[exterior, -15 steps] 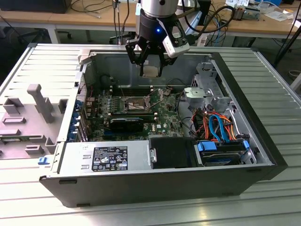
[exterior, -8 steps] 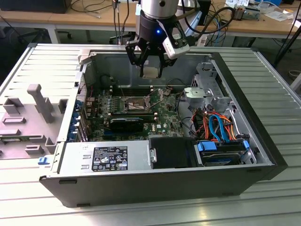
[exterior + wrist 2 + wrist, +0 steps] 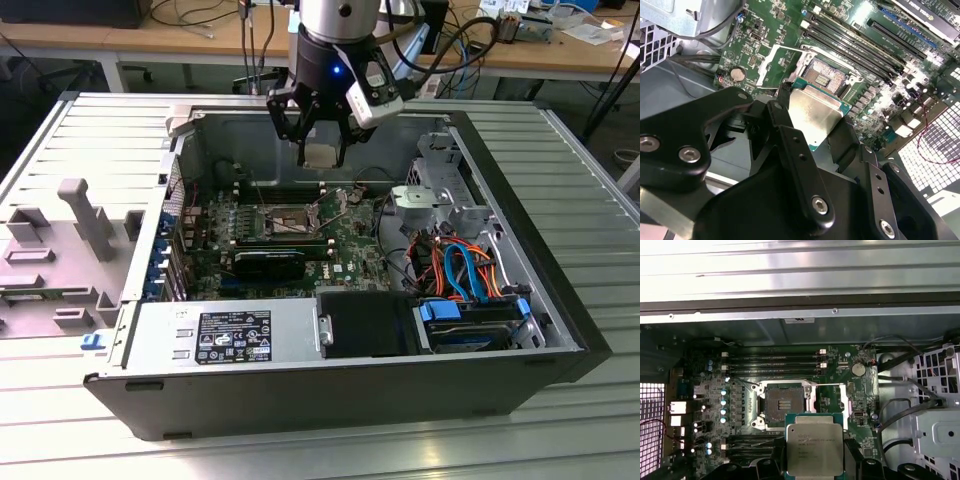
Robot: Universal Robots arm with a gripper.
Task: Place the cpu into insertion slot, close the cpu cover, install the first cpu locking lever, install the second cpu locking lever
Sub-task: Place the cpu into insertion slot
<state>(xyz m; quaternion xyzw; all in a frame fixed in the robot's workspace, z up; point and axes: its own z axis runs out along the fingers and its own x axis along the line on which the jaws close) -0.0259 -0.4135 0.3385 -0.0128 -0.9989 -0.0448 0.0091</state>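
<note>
Gripper [image 3: 320, 150] closed on the cpu [image 3: 320, 154], its black fingers [image 3: 790, 140] pressed against opposite edges of the chip, which hangs flat with its dull silver top up, well above the green circuit board [image 3: 350, 250]. You have the insertion slot [image 3: 283, 220] lying open below. In the exterior view it sits lower than the claw and a little toward the exterior view's left, with clear air between the two. In the first wrist view the cpu [image 3: 814, 451] hangs just beside the dark square of the slot [image 3: 782, 404], not over it, and the chip's edges run roughly parallel to the socket's silver rim. The chip is close to square, so no long axis stands out. The cpu cover [image 3: 829, 400] is folded back beside the slot, leaving the socket uncovered. The board lies inside a computer case [image 3: 300, 395] resting on its side on a ribbed metal table [image 3: 580, 180]. Long memory slots [image 3: 772, 360] run close along one side of the socket, a black card [image 3: 270, 263] lies along the other, and orange and blue cables [image 3: 465, 270] bunch well apart toward the exterior view's right. By my judgement, nothing stands in the space directly above the socket.
</note>
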